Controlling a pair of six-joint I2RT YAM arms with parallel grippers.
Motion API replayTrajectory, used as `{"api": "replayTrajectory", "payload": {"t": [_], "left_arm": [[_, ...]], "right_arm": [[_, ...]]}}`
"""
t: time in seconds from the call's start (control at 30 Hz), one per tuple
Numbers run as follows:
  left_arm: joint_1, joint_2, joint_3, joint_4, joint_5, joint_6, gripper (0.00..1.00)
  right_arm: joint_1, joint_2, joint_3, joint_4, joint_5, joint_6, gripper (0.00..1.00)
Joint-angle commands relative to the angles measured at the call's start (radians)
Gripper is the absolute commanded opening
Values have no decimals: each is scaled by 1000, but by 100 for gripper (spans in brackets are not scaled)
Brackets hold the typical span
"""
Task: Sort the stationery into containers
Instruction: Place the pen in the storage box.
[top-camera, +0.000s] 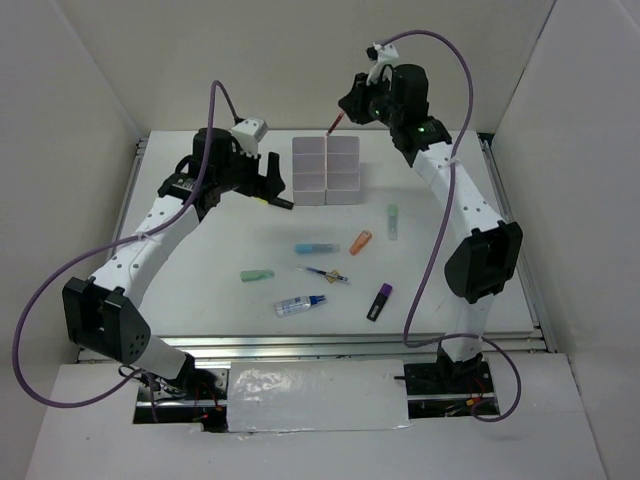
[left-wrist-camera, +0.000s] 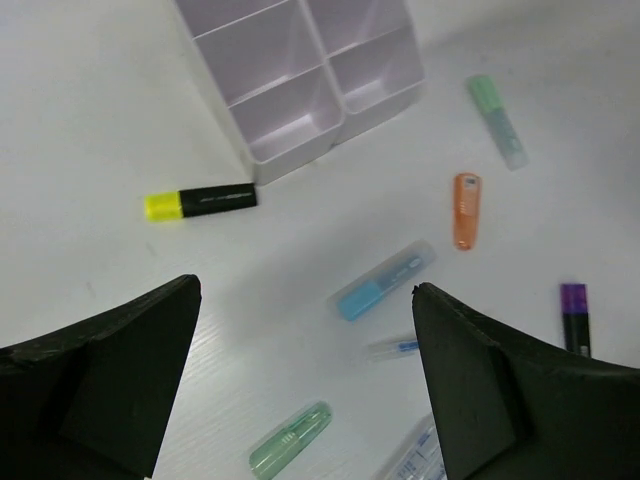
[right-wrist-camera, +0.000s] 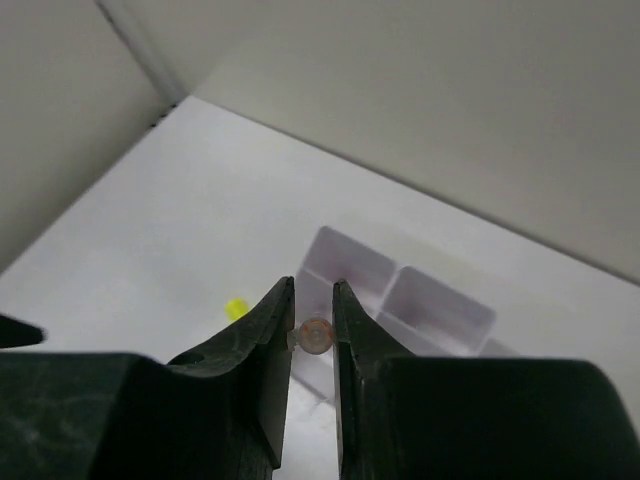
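The right tool (right-wrist-camera: 314, 300) is pinched narrow around a thin reddish pen (right-wrist-camera: 316, 337), held above the white plastic grid of square bins (top-camera: 311, 196). The left tool (left-wrist-camera: 305, 292) gapes wide over the white worktop (left-wrist-camera: 90, 120), with a yellow-and-black marker (left-wrist-camera: 200, 202) lying just beside the bins.

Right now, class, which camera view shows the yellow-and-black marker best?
The left wrist view: the yellow-and-black marker lies whole and unobstructed beside the white bins. The top external view leaves it small and largely hidden under the left arm. The right wrist view catches only its yellow tip.
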Motion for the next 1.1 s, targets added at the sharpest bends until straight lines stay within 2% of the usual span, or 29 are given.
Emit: {"api": "replayTrajectory", "payload": {"t": [0.0,0.23,0.37,0.67,0.9,0.97,1.0,1.07], "left_arm": [[13,6,28,-15,-104,6,99],[13,30,23,-43,-300,-47,99],[15,28,0,-40,-310,-32,99],[15,39,-28,-34,-239,14,99],[16,46,-40,-48,-45,162,99],[16,36,-60,-57,52,221,99],[15,31,-69,-58,93,248,98],[13,25,-100,-64,204,319,94]], "right_arm": [[11,92,88,71,217,-168,0],[-5,174,117,99,229,-222,0],[-12,198,111,108,237,-236,0],[-23,252,117,118,249,-257,0],[-34,289,88,116,209,-283,3],[-38,296,94,118,203,-288,12],[-38,306,94,114,193,-291,26],[-40,313,105,105,182,-291,40]]}}
